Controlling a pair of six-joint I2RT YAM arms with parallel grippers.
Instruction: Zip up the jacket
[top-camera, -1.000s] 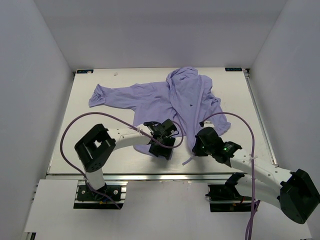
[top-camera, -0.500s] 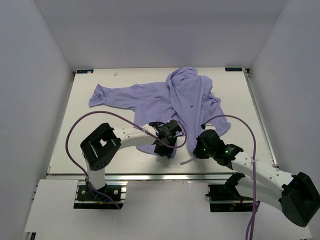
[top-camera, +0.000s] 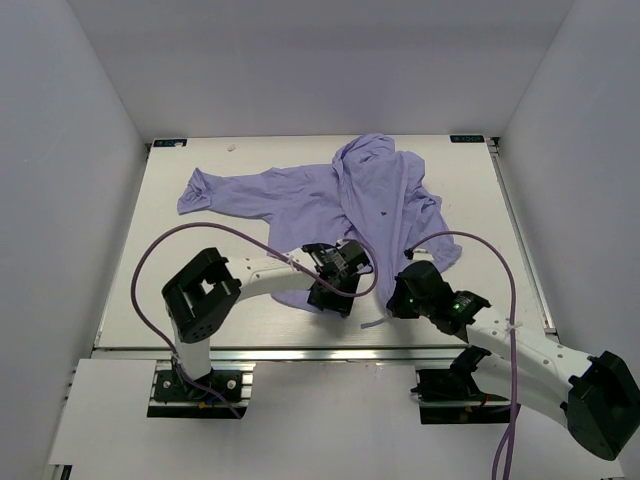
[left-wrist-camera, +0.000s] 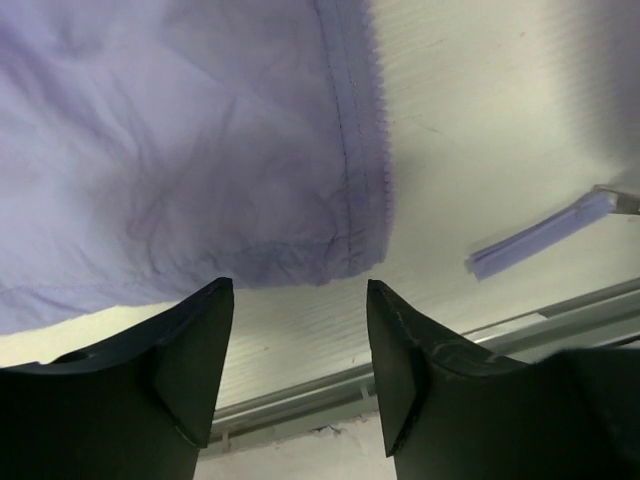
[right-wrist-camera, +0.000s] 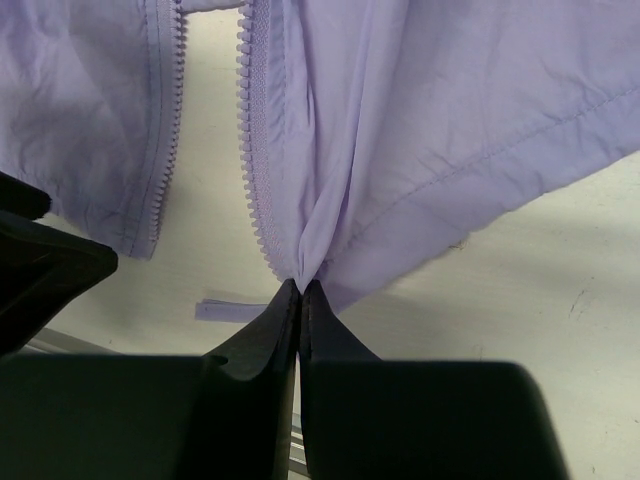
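Note:
The lavender jacket (top-camera: 370, 195) lies wrinkled and unzipped on the white table, hood at the back, one sleeve stretched to the left. My right gripper (right-wrist-camera: 300, 287) is shut on the jacket's bottom hem (right-wrist-camera: 420, 120), right at the lower end of one row of zipper teeth (right-wrist-camera: 250, 150). The other zipper edge (right-wrist-camera: 165, 130) lies apart to the left. My left gripper (left-wrist-camera: 298, 290) is open and empty, just before the bottom corner of the other front panel (left-wrist-camera: 200, 150), its fingers not touching the cloth. In the top view the left gripper (top-camera: 335, 290) and right gripper (top-camera: 400, 293) are close together.
A loose lavender strip (left-wrist-camera: 540, 235) lies on the table between the grippers, also in the right wrist view (right-wrist-camera: 225, 308). The table's metal front rail (top-camera: 300, 350) runs just in front of them. Purple cables (top-camera: 175, 240) loop over both arms. White walls enclose the table.
The left gripper moved a little right along the hem. The right gripper stays shut on the hem.

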